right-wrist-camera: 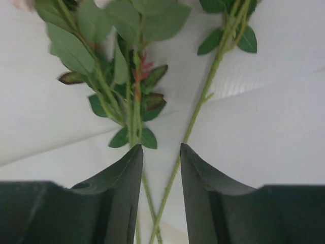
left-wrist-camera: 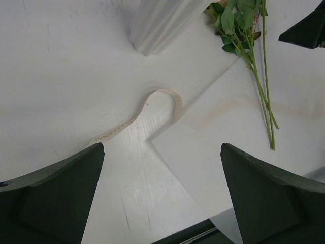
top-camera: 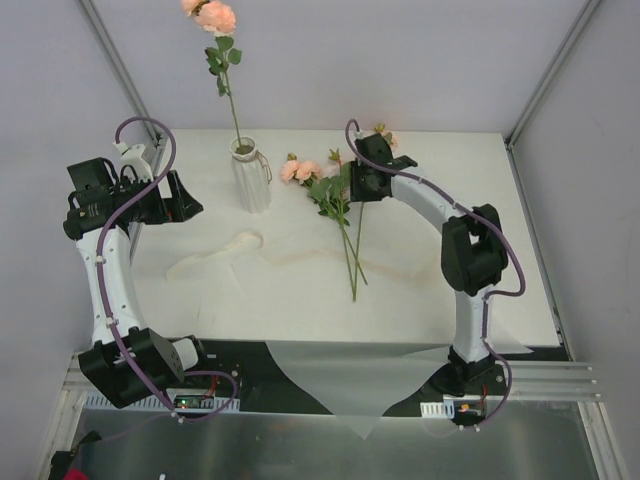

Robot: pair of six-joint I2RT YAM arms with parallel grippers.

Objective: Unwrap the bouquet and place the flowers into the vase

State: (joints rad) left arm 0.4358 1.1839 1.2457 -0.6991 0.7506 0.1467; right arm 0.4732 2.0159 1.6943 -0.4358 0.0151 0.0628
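**One rose upright in the vase, the rest flat under the right gripper**

The vase (top-camera: 251,182) stands upright at the far left of the table (top-camera: 450,200). One rose (top-camera: 232,110) stands in it, its stem nearly vertical and leaning slightly left, with the bloom at the top.

The other flowers (top-camera: 340,215) lie flat just right of the vase, apart from it. Their long axis runs far to near: the blooms point to the far side, and the cut ends point to the arm bases, where the stems cross.

The right gripper (top-camera: 355,185) hangs over the leafy part of these flowers and hides some of it. In its wrist view the jaws stand a narrow way apart with thin stems in the gap. No clamp on the stems shows.

The left gripper (top-camera: 192,200) is left of the vase with its jaws spread wide, holding nothing.

A cream ribbon (top-camera: 215,258) lies curled on the table between the vase and the near edge. The white wrapping sheet (top-camera: 330,385) lies spread flat under the stem ends and hangs over the near edge.
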